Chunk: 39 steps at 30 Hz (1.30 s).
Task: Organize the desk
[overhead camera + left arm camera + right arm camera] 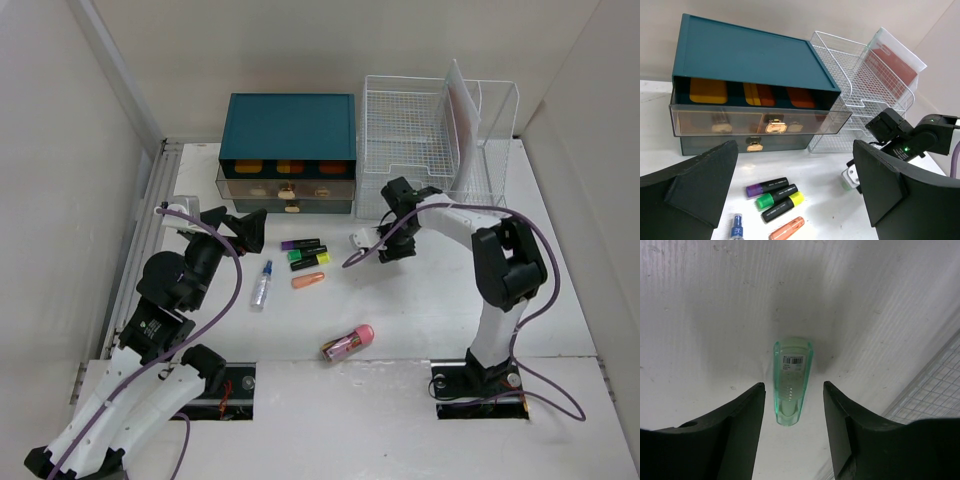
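At seven o'clock of white wire rack [410, 120], on matte white desk [420, 310]: right gripper [793, 385] half-spread, straddling small green-tinted plastic case [792, 367] without touching, probably aligning grasp; left gripper [235, 222] wide, nine o'clock.

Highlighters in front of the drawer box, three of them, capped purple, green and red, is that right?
Not quite. The third cap is yellow, not red. The left wrist view shows the three highlighters in front of the drawer box, capped purple, green and yellow.

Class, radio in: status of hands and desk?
Left hand open, empty. Right hand open astride clear green plastic case on matte white desk. Nothing blocking.
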Available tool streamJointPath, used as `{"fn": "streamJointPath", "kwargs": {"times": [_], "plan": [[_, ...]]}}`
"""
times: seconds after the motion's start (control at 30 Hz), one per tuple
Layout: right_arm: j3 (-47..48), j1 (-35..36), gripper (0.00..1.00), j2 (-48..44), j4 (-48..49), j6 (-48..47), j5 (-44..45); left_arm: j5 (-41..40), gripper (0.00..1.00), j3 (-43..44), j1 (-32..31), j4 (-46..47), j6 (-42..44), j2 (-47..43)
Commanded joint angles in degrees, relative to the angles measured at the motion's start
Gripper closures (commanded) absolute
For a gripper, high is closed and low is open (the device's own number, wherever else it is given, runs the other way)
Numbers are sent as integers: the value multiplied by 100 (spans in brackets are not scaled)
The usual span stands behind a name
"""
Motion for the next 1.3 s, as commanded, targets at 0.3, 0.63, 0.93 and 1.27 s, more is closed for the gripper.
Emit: {"fn": "streamJointPath", "kwargs": {"times": [0.3,0.63,0.93,1.27], "plan": [[548,-124,48,503,-590,-217,-393,-21,1,-18,-9,252,63,-67],[505,-124,73,592,-969,-218,-340,-21,1,-18,-9,252,63,-67],[-58,384,94,-795,-161,888,-516,-21,1,-18,-9,252,63,-67],[1048,1089,97,-2132,700,2919,-1148,-126,1,-70,-9,304,63,-67]]}}
